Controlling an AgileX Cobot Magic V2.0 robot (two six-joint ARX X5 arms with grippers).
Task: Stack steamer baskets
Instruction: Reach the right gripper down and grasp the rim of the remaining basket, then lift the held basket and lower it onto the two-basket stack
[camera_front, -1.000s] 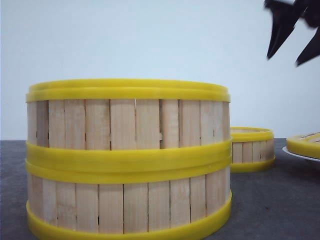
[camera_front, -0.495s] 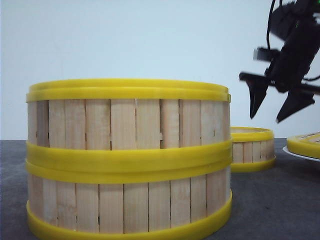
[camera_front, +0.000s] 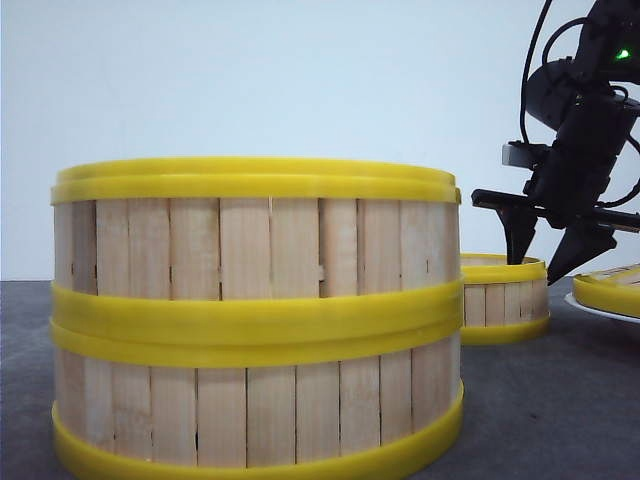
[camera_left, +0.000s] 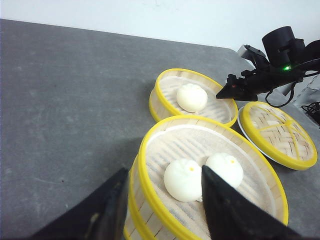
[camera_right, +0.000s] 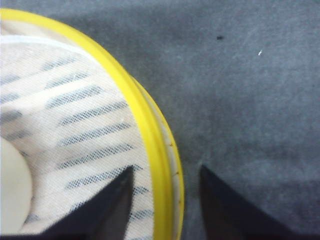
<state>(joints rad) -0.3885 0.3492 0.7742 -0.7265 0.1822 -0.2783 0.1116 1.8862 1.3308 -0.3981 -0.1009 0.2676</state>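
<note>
Two steamer baskets (camera_front: 255, 320) stand stacked close to the front camera. The top one (camera_left: 200, 150) holds two white buns (camera_left: 182, 180). My left gripper (camera_left: 164, 172) is open, one finger outside that basket's yellow rim and one inside near the buns. The third steamer basket (camera_front: 503, 295) stands alone behind to the right, with one bun (camera_left: 192, 97) in it. My right gripper (camera_front: 537, 268) is open and low over its rim (camera_right: 150, 135). One finger (camera_right: 117, 200) is over the cloth liner and the other is over the table outside the wall.
A woven bamboo lid with a yellow ring (camera_left: 277, 132) lies on a shallow white plate (camera_front: 600, 310) at the right, close to the single basket. The table is dark grey (camera_left: 65, 100). A pale wall stands behind.
My right gripper has come down from the upper right corner to the rim of the single basket. The stacked baskets have not moved.
</note>
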